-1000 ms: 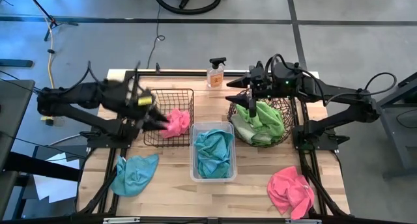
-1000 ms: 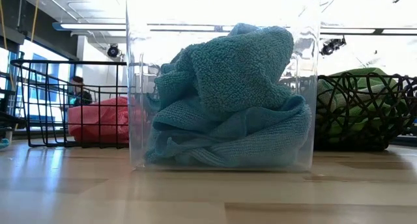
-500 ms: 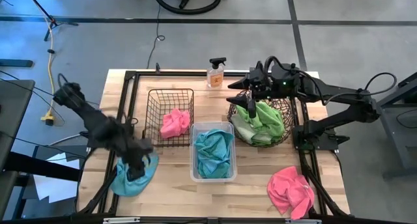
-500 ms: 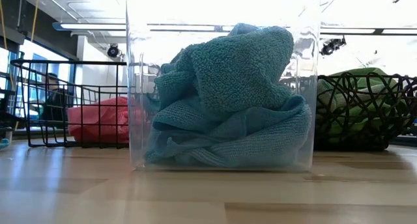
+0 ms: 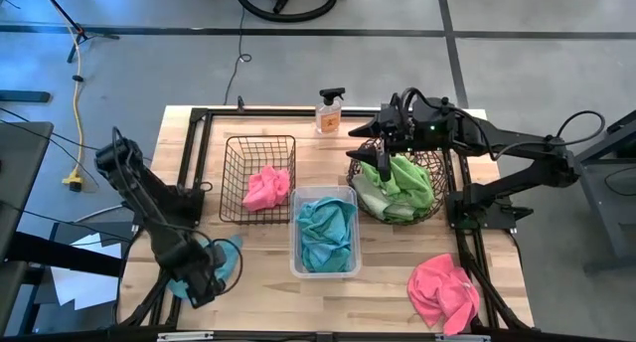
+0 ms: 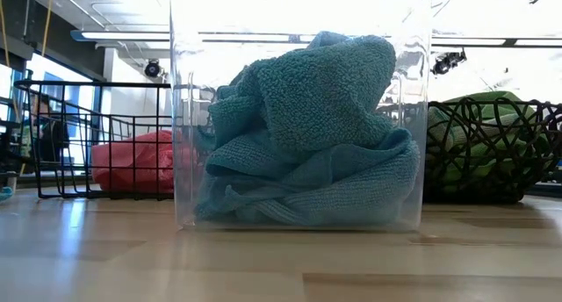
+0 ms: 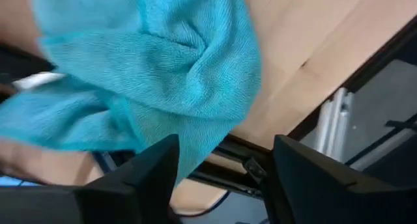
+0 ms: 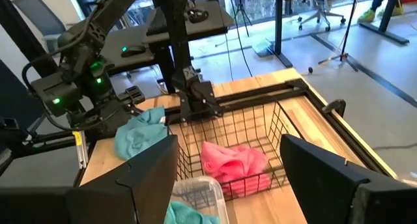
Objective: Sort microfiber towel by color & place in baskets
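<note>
Nearest the table's front edge we see a loose pink fuzzy microfiber towel (image 5: 443, 292) crumpled at the right front corner of the pale wooden table (image 5: 388, 282), well apart from everything else. At the left front corner the left gripper (image 5: 204, 280) is down at a loose teal-blue fuzzy towel (image 5: 227, 256), which the arm mostly covers from above; in the left wrist view its two dark fingers (image 7: 140, 175) stand apart with that teal cloth (image 7: 163, 68) lying just ahead of them, and we cannot tell whether they touch it. Next back, in the middle, we note the clear rectangular plastic tub (image 5: 298, 267) holding a bunched teal-blue towel (image 5: 325, 233); the low view shows the tub (image 6: 180, 144) up close with the teal pile (image 6: 307, 135) filling it. Behind and left of it sits the black square wire basket (image 5: 234, 173) with one pink towel (image 5: 267, 187) inside, also seen in the right wrist view (image 8: 231, 162). To the right is the round dark-brown woven basket (image 5: 437, 208) with lime green towels (image 5: 402, 188) heaped in it. The right gripper (image 5: 384, 163) hangs over that basket's back rim, its fingers (image 8: 146, 175) spread wide and empty. Farthest back, a clear spray bottle (image 5: 329, 110) stands at the table's rear edge.
</note>
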{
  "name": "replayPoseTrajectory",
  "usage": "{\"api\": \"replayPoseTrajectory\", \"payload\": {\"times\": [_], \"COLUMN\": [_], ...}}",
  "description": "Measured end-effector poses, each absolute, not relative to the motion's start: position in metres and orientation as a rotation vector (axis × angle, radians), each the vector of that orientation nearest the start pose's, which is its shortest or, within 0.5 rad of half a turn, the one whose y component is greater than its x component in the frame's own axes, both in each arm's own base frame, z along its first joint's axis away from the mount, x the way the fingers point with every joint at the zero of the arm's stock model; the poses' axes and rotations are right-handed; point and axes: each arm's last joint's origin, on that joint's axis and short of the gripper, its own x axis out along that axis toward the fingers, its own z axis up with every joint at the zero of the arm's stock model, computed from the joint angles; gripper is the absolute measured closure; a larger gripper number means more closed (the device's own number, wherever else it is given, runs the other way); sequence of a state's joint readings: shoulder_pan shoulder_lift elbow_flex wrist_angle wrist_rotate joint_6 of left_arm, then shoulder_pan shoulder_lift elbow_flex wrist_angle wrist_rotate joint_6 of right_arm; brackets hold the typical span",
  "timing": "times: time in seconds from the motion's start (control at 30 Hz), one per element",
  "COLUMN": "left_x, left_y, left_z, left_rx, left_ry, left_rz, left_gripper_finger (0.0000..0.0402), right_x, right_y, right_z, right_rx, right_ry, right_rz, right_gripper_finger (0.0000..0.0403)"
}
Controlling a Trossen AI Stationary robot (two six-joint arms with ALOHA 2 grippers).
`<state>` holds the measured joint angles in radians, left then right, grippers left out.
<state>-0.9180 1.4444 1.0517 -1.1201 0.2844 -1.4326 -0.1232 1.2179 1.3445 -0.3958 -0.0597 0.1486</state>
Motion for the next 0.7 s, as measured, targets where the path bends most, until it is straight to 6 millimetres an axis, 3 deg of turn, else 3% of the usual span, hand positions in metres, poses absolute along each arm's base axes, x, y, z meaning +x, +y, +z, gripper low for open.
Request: {"api": "replayPoseTrajectory", "payload": {"times": [0.23, 0.47, 0.7], "left_x": [0.137, 0.128, 0.125], "left_y": [-0.19, -0.176, -0.172], "left_z": [0.196, 0.172, 0.151], "left_rx": [-0.578, -0.565, -0.627], "left_ry": [1.733, 1.755, 1.734], "left_rz": [0.279, 0.404, 0.407], "left_gripper_finger": [0.0126, 0.0124, 0.0124], "right_x": [0.254, 0.254, 0.253], "right_y": [-0.032, -0.032, -0.032], "right_z": [0.411, 0.41, 0.41], "right_rx": [0.191, 0.204, 0.204], "right_ry": [0.315, 0.321, 0.329], "right_rz": [-0.098, -0.1, -0.11], "right_gripper_finger": [0.0135, 0.0135, 0.0135]}}
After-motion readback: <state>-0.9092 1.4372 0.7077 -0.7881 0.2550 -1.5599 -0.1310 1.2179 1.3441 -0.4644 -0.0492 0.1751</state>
